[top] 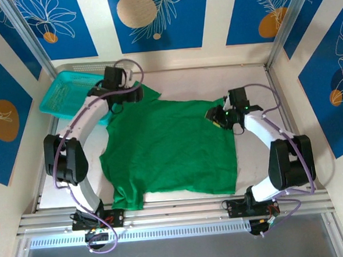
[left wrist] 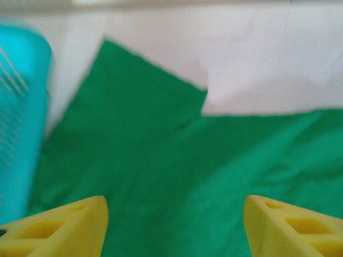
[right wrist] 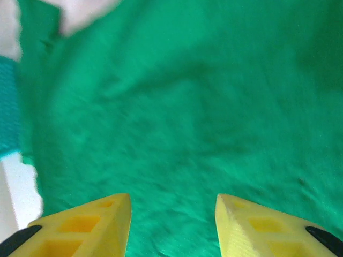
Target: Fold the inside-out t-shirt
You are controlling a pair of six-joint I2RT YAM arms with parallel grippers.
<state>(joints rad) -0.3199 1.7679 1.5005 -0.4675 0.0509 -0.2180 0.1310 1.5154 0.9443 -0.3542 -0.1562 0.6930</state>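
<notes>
Left gripper [left wrist: 174, 227] hangs with its yellow fingers spread wide and nothing between them, high above a sleeve of the shirt [top: 167, 146]. Its wrist view gives that sleeve's straight hem and corner against the pale table [top: 186, 81], with the basket [top: 64, 95] blurred at the left edge. Right gripper [right wrist: 172, 225] stands parted too, empty, over green cloth, and its wrist view gives the wrinkles close up. From above, the whole layout reads: shirt flat at mid-table, left gripper at its far left sleeve beside the basket, right gripper at its far right edge.
</notes>
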